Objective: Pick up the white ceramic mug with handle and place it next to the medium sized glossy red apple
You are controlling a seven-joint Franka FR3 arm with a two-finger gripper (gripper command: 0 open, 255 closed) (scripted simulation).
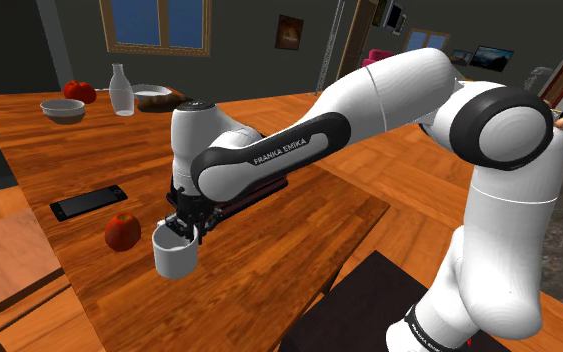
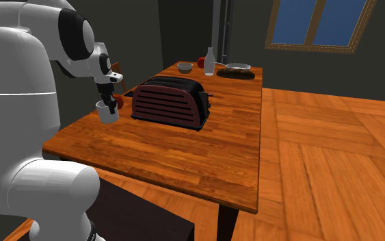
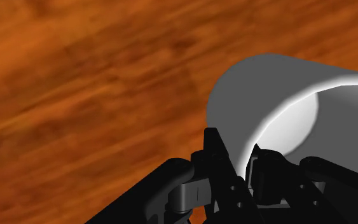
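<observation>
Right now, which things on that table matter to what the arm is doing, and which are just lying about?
In the job: white mug, clasped by the gripper; red apple beside it.
Lying about: phone, toaster, bowl, bottle, far red fruit.

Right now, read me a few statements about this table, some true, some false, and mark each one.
1. The black fingers clasp the rim of the white cylindrical mug. True.
2. The glossy round red apple sits close to the mug. True.
3. The ribbed slot toaster is white. False: it is dark red.
4. The flat black phone lies on the floor. False: it lies on the wooden table near the apple.
</observation>
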